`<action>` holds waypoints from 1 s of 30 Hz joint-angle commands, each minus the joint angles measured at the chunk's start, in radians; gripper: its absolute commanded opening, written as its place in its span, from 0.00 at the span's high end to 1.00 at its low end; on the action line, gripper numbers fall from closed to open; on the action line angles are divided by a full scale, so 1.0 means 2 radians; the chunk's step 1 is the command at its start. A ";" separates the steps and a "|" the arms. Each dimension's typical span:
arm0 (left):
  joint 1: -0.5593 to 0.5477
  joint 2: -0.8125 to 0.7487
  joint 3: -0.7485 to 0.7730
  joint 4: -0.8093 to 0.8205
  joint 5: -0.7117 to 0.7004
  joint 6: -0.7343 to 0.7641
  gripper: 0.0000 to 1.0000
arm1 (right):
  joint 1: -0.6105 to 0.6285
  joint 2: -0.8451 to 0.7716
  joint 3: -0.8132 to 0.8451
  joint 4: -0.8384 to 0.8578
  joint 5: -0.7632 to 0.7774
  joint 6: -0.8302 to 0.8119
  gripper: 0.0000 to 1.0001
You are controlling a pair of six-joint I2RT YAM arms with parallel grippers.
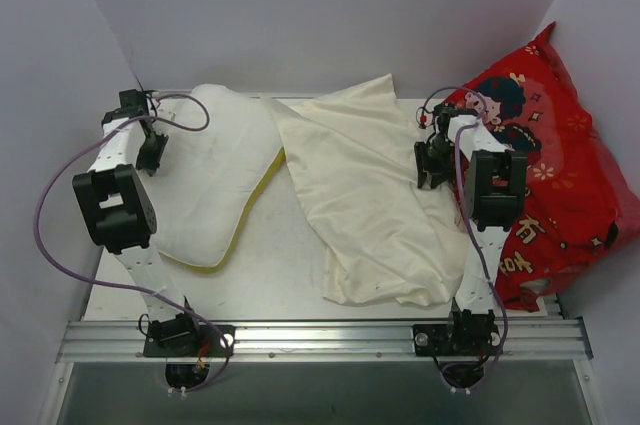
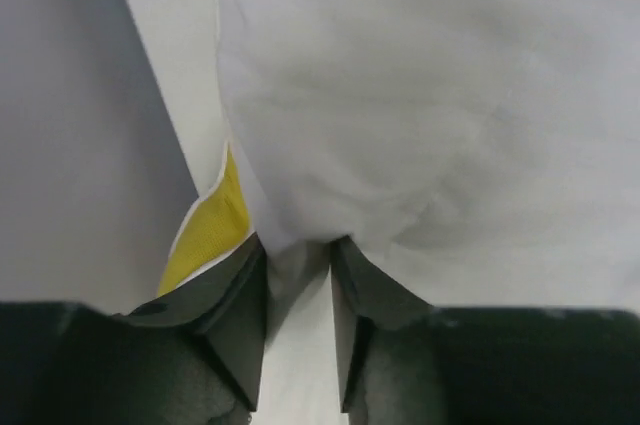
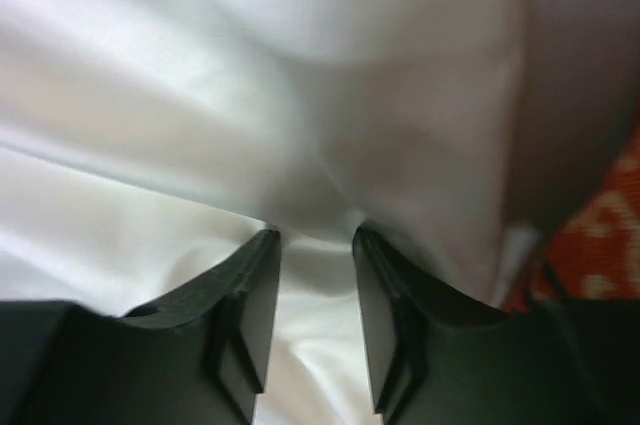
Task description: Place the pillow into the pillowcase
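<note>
two pinches are being released here. the left end effector [image 2: 297, 245] is opening over the far left edge of the large soft white pillow with yellow piping [image 1: 210, 180], and so little fabric may slip free under a pull. the right end effector [image 3: 315, 235] is letting go of the cream, slightly shiny, wrinkled pillowcase [image 1: 370, 195] near its right edge, beside the red cartoon-printed cushion [image 1: 560, 175]. both arms reach forward, elbows raised, wrists tipped down to the tabletop [image 1: 275, 265]. the pillow lies left, wholly outside the pillowcase.
</note>
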 commanded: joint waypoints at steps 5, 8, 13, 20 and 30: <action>-0.020 -0.100 0.000 -0.040 0.200 0.011 0.08 | 0.033 -0.075 0.007 -0.063 -0.165 -0.088 0.33; -0.043 -0.114 0.000 -0.045 0.240 0.001 0.06 | 0.058 -0.069 0.062 -0.053 -0.164 -0.104 0.17; -0.080 -0.111 -0.017 -0.045 0.250 -0.027 0.04 | 0.138 -0.022 0.136 -0.049 -0.091 -0.148 0.14; -0.096 -0.100 -0.036 -0.029 0.280 -0.075 0.03 | 0.219 0.039 0.156 -0.027 -0.033 -0.187 0.21; -0.072 -0.132 -0.081 0.006 0.299 -0.112 0.03 | 0.295 0.063 0.125 -0.026 -0.029 -0.202 0.29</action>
